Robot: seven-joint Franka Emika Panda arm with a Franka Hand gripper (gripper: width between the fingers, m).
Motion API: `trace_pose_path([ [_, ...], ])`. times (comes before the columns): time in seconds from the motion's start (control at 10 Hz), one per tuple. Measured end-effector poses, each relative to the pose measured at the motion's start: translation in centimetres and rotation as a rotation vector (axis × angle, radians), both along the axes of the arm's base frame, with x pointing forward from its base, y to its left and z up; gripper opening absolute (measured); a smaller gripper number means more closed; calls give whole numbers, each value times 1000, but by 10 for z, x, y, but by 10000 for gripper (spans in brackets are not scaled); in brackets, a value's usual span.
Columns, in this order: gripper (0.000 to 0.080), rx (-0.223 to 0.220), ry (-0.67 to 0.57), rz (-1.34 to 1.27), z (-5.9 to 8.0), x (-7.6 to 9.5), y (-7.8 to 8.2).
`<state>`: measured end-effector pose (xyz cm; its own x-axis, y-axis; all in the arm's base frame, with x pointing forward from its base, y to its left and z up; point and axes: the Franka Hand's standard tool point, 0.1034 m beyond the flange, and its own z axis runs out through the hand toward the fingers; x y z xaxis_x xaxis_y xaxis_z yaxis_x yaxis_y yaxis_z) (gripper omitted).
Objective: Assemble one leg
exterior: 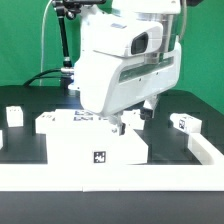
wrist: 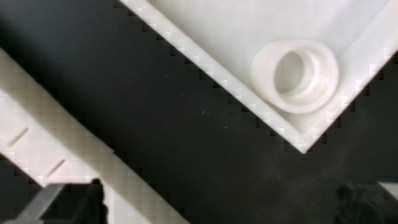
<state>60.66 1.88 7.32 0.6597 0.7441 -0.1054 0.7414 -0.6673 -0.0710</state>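
— Jaws first: how do we see them?

— Spread, we would say. In the wrist view the two dark fingers (wrist: 59, 203) stand far from each other. Between them we see the black table (exterior: 20, 140), so they pinch nothing.

— And where is the gripper (exterior: 130, 120)?

— Near the middle of the exterior frame, under the big white arm. It hangs by a corner of the white top (exterior: 75, 143). We cannot tell if it touches the top.

— Where is the leg (exterior: 185, 123)?

— It lies on the table at the middle right of the exterior frame, near the top's edge and apart from the gripper. Another small white block (exterior: 14, 114) stands at the middle left.

— What more do we see from the wrist?

— One corner of the top, with a round white ring (wrist: 297, 75) on it.
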Motion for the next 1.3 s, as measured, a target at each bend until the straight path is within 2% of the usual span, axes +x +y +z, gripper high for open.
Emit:
trace_pose_path([
  [0.7,650,1,-1,-1,0,0,0],
  [0.8,650,13,-40,79,0,-1,-3],
  [1.0,650,32,-97,255,-4,-29,-14],
  [1.2,650,48,-75,471,-11,-42,-28],
  [1.3,650,37,-49,537,-14,-47,-32],
])
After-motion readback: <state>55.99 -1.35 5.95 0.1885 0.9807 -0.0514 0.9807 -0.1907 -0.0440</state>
